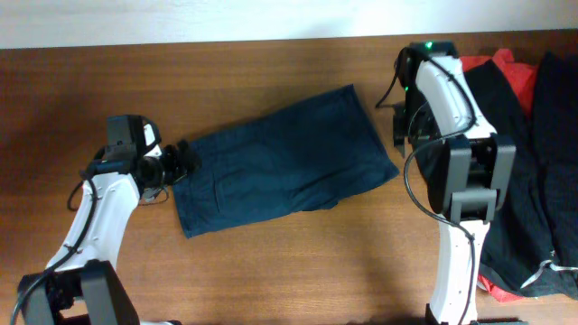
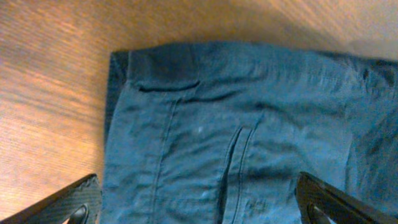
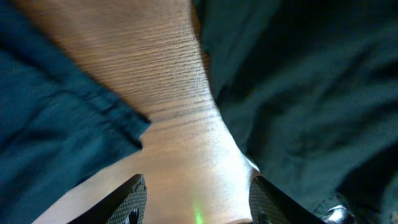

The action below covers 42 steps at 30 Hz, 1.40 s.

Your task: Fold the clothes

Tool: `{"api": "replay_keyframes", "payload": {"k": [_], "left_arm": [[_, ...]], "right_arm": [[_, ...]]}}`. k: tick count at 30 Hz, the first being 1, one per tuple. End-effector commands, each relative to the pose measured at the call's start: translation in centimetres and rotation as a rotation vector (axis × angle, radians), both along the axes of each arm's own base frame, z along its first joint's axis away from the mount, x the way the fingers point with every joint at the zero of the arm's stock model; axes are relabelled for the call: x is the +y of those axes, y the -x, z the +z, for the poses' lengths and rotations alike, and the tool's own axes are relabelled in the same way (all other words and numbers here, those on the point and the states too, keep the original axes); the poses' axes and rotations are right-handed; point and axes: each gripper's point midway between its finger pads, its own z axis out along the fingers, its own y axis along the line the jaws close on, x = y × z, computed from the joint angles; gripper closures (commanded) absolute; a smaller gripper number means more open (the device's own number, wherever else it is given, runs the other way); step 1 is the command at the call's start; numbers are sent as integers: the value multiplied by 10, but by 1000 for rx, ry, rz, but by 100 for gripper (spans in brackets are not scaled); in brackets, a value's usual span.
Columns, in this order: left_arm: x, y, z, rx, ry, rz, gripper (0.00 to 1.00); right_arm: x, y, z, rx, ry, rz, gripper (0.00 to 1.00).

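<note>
- A brown wooden table [image 1: 271, 271] with visible grain fills the overhead view, and a strip of pale wall [image 1: 181, 18] runs along its far edge.
- A pair of dark navy denim-like shorts [image 1: 280, 162] lies spread flat near the middle of the table, set at a slant, with one short end towards each arm.
- A heap of black and red garments [image 1: 533, 181] sits at the right edge of the table, apart from the shorts and beside the right arm.
- The shorts look soft and light, yet thicker than thin cloth. The stitched seams and the hem band seen by the left wrist camera probably give the edges some body, so they should crease rather than slump.
- The best holds look like the corners and the hemmed edges, where a layer can be pinched off the wood. The flat middle offers nothing to pinch.
- The left gripper [image 1: 183, 162] is at the shorts' left end. Its fingers [image 2: 74, 202] are spread wide, one over bare wood and one over the cloth. They grasp nothing, and I cannot tell whether they touch the fabric.
- The right gripper [image 3: 199, 202] hangs over bare wood between the shorts' right corner and the dark heap. Its fingers [image 3: 132, 198] are parted and empty.
</note>
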Motion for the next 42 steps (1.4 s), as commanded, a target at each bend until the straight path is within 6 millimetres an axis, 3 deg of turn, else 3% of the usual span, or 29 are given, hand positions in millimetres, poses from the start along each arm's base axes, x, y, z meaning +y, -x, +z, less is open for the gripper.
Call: {"api": "replay_keyframes", "payload": {"k": [1, 6, 11, 13, 14, 15, 16, 17, 19, 21, 24, 25, 26, 27, 28, 29, 30, 32, 33, 37, 41, 42], "left_arm": [[-3, 25, -8, 85, 5, -77, 1], [-14, 57, -53, 202, 51, -123, 1], [-14, 48, -85, 198, 26, -236, 1], [-13, 43, -88, 180, 21, -239, 5], [-13, 42, -88, 179, 21, -239, 11], [-15, 43, -88, 182, 29, -240, 28], [-16, 47, -88, 194, 40, -242, 53], [-17, 48, -88, 199, 41, -242, 66], [-16, 48, -89, 201, 40, -241, 75], [-7, 49, -91, 214, -12, -228, 98], [1, 45, -82, 213, -57, -215, 99], [10, 40, -69, 208, -102, -200, 100], [18, 37, -57, 202, -135, -185, 100], [30, 30, -28, 180, -174, -159, 99], [33, 26, -8, 166, -175, -148, 99], [36, 23, 11, 158, -177, -143, 100], [37, 16, 42, 138, -181, -141, 100], [37, 12, 77, 125, -184, -140, 99], [37, 13, 85, 125, -184, -140, 100], [29, 5, 130, 55, -151, -151, 99], [13, -3, 140, 4, -59, -173, 100], [12, -3, 140, 4, -59, -175, 100]], "right_arm": [[21, -20, 56, -170, -94, 41, 42], [29, -24, 61, -196, -123, 56, 42], [32, -24, 62, -195, -146, 74, 42], [32, -24, 63, -198, -145, 75, 42], [32, -24, 63, -198, -145, 75, 42], [32, -24, 63, -199, -145, 75, 42], [32, -24, 63, -199, -145, 75, 42], [32, -24, 63, -199, -145, 75, 42], [32, -24, 63, -199, -145, 75, 42], [31, -24, 63, -198, -143, 86, 42], [36, -24, 63, -193, -183, 129, 42], [50, -24, 64, -192, -277, 186, 43], [66, -24, 66, -199, -380, 234, 52], [88, -24, 70, -220, -515, 294, 74], [100, -26, 74, -236, -584, 320, 88], [107, -27, 74, -246, -609, 331, 96], [116, -27, 74, -247, -618, 350, 96], [143, -25, 69, -246, -631, 411, 96], [155, -24, 69, -248, -652, 431, 96], [244, -2, 54, -232, -840, 553, 96], [322, 37, 35, -188, -1017, 661, 96], [332, 46, 29, -178, -1021, 686, 96]]}}
